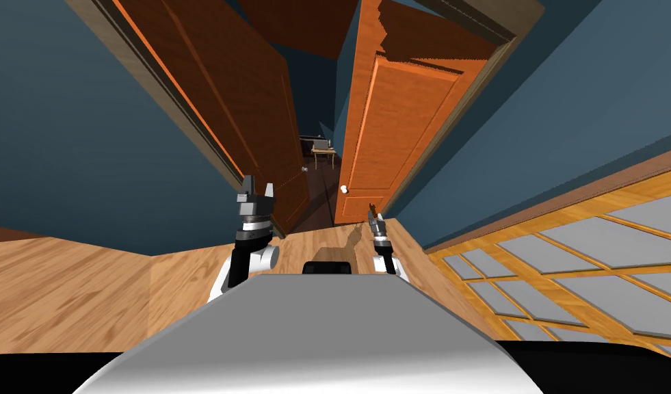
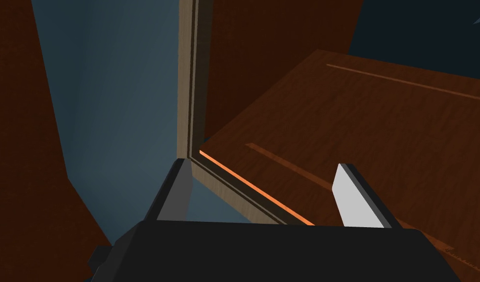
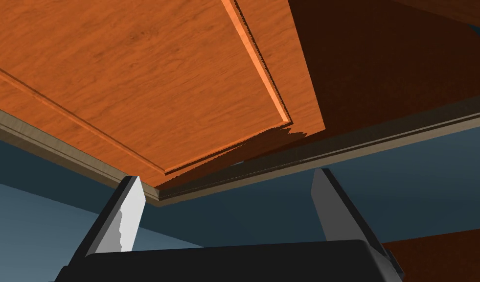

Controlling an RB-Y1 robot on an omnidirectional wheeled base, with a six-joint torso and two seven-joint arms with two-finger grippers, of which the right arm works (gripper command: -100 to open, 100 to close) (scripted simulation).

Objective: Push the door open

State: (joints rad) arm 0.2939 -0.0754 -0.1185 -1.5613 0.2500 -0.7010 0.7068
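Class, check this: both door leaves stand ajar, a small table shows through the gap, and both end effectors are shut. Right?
No. The left end effector and right end effector are open, as both wrist views show. The left leaf and right leaf stand ajar, the small table beyond.

A narrow gap lies between the left door leaf (image 1: 258,116) and the right door leaf (image 1: 395,130), both ajar, and dark floor (image 1: 323,198) runs through it. The left pincer (image 1: 258,183) stands close before the left leaf, the right pincer (image 1: 373,213) before the right one. Blue walls (image 1: 87,137) block both flanks. A small tabletop (image 1: 323,148) stands far beyond the gap.
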